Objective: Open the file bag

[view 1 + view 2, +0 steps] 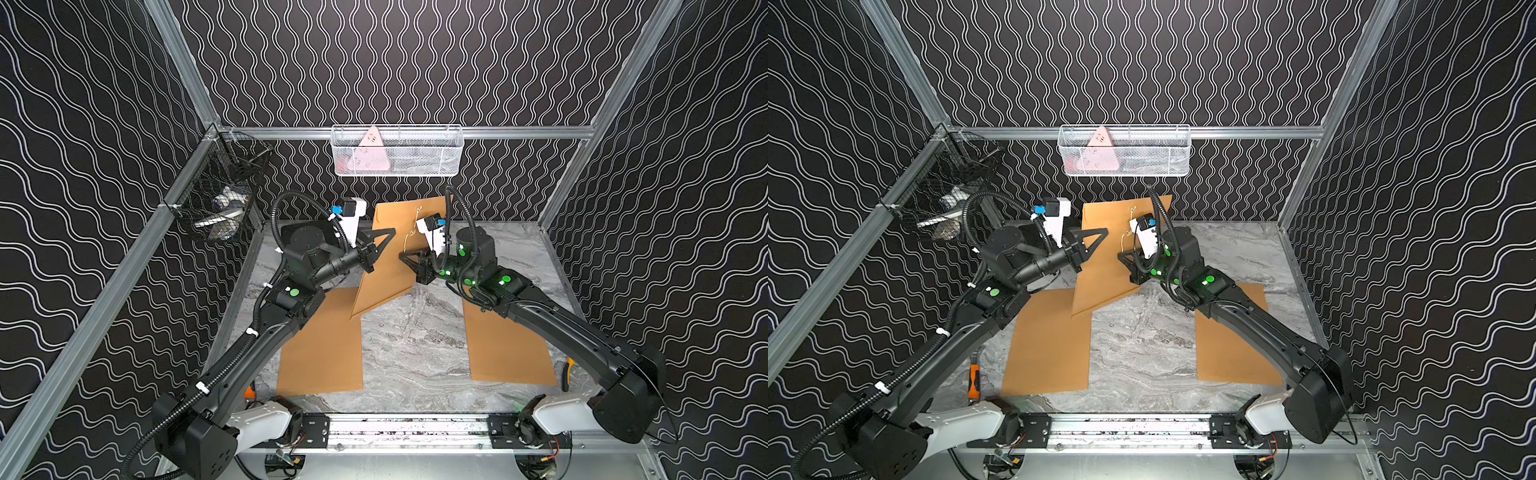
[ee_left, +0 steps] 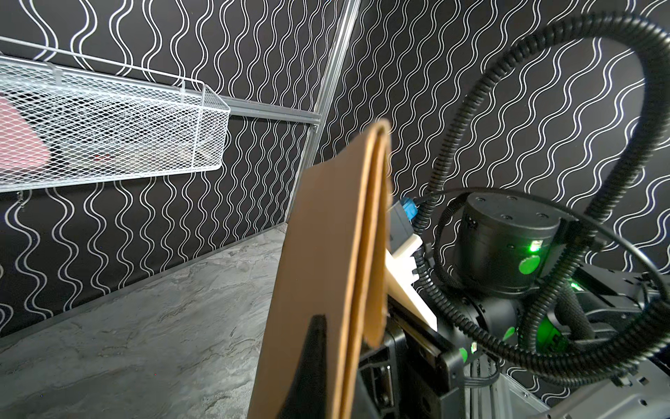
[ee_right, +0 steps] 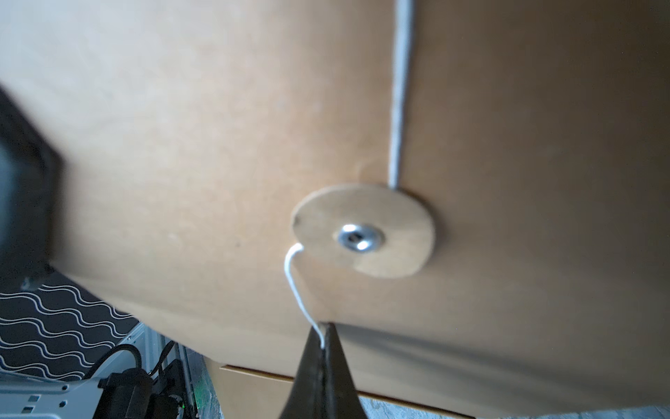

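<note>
R gripper (image 3: 323,346) tight on string (image 3: 296,288), L gripper (image 1: 386,236) tight on upright file bag (image 1: 390,272), flat envelopes (image 1: 320,345) either side

This is a robotics lab test cell, not a home or a shop. An aluminium frame (image 1: 498,132) boxes in the space, and its walls (image 1: 415,62) are black panels printed with white wavy lines. A left arm (image 1: 257,345) and a right arm (image 1: 573,336) are mounted on a rail (image 1: 407,430) at the front edge, with bare wires (image 1: 550,449) below it. The tabletop (image 1: 415,345) is a marble-look sheet. A white basket (image 1: 428,162) and a black basket (image 1: 195,208) hang from the frame.
</note>
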Robot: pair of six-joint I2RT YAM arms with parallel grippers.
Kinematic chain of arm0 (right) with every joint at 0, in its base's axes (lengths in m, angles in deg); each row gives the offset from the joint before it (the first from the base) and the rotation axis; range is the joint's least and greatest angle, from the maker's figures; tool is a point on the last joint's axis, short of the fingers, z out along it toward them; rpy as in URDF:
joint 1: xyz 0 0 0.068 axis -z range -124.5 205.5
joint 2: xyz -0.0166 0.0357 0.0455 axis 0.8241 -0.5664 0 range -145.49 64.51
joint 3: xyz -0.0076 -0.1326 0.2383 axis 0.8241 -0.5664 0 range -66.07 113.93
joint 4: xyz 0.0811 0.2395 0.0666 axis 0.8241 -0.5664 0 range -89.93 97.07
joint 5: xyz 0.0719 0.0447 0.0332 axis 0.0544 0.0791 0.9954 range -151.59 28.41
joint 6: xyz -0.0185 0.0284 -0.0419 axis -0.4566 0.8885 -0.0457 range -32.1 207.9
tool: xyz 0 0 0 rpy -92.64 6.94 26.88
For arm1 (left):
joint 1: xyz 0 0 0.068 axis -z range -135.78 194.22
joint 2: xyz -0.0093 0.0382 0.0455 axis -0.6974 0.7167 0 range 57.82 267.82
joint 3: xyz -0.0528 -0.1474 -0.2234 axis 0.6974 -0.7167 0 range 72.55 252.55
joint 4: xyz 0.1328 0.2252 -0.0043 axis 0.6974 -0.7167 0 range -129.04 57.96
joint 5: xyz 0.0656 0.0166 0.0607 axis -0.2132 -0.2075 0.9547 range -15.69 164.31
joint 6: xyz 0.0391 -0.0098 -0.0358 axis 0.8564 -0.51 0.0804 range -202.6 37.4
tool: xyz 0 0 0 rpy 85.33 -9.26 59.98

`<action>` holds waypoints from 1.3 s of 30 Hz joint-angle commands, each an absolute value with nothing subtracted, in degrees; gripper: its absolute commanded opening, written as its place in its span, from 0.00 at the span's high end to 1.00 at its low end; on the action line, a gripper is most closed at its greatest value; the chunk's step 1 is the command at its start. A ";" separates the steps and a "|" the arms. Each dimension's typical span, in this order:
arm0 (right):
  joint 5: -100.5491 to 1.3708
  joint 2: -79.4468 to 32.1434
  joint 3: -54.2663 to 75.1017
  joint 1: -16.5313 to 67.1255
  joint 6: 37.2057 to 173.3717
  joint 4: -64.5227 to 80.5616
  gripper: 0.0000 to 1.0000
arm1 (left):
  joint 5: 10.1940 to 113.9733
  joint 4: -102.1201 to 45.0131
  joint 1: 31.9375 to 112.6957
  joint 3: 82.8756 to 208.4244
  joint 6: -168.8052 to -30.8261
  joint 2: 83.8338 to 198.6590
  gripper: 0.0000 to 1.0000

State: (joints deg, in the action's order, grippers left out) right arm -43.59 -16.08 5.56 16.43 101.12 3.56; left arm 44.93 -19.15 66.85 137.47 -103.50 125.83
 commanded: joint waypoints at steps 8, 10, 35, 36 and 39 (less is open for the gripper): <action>-45.69 -14.21 2.97 16.45 104.31 6.77 1.00 | 45.55 -15.56 66.93 137.04 -104.26 125.20 1.00; -46.43 -13.95 2.62 16.39 104.72 6.84 1.00 | 45.57 -15.47 66.90 136.75 -104.37 125.05 1.00; -48.05 -11.51 2.11 24.35 108.23 4.72 1.00 | 45.31 -15.46 66.88 135.05 -103.86 124.35 1.00; -47.97 -11.52 2.56 24.68 108.00 4.41 1.00 | 45.20 -15.50 66.84 134.97 -103.78 124.31 1.00; -47.66 -11.68 4.07 25.67 107.12 3.31 1.00 | 45.20 -15.69 66.81 134.76 -103.60 124.07 1.00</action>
State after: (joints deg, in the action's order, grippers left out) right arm -48.40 -11.89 2.77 25.15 107.98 3.49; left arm 45.71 -18.17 66.85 134.89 -103.70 124.40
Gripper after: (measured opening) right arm 0.049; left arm 0.050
